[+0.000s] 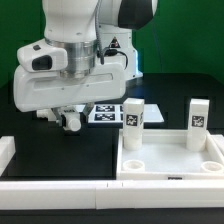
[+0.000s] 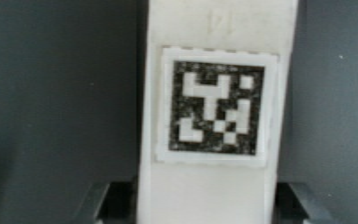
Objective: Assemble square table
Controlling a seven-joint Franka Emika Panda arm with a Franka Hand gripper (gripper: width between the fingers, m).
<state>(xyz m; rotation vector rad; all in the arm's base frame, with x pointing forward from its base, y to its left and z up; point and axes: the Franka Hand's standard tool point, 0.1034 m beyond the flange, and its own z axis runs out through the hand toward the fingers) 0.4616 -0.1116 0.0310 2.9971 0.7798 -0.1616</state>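
The square table slab [image 1: 170,168] lies at the exterior view's right, rim up, with round sockets at its corners. Two white legs with black-and-white tags stand upright in its far corners, one on the left [image 1: 133,125] and one on the right [image 1: 198,124]. My gripper [image 1: 70,118] hangs low over the dark table, left of the slab. In the wrist view a third white leg [image 2: 208,100] with a tag runs between my gripper's [image 2: 206,202] dark fingers [image 2: 119,202], which sit against its two sides. The arm hides most of this leg in the exterior view.
The marker board [image 1: 106,112] lies behind my gripper and the slab. A long plain white bar [image 1: 55,188] runs along the table's front, and another white bar [image 1: 6,152] stands at the left edge.
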